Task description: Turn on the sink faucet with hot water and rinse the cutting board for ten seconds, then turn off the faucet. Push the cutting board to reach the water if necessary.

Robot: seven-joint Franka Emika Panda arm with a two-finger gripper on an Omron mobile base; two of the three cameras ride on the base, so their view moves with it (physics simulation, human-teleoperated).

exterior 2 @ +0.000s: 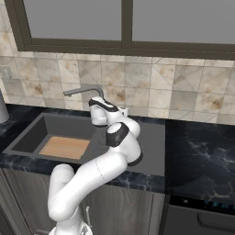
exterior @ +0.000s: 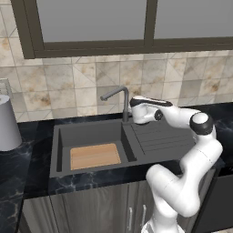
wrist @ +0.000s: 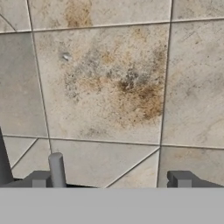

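Gripper (wrist: 111, 179), jaws spread wide and empty, facing the tiled backsplash (wrist: 105, 83) just right of the sink faucet (exterior: 124, 102). Cutting board (exterior: 94, 156) lies flat on the floor of the sink (exterior: 91, 132), below and left of the spout. No legible writing

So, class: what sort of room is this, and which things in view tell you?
Most likely a kitchen: a sink set in a dark counter, a faucet behind it, and a cutting board in the basin.
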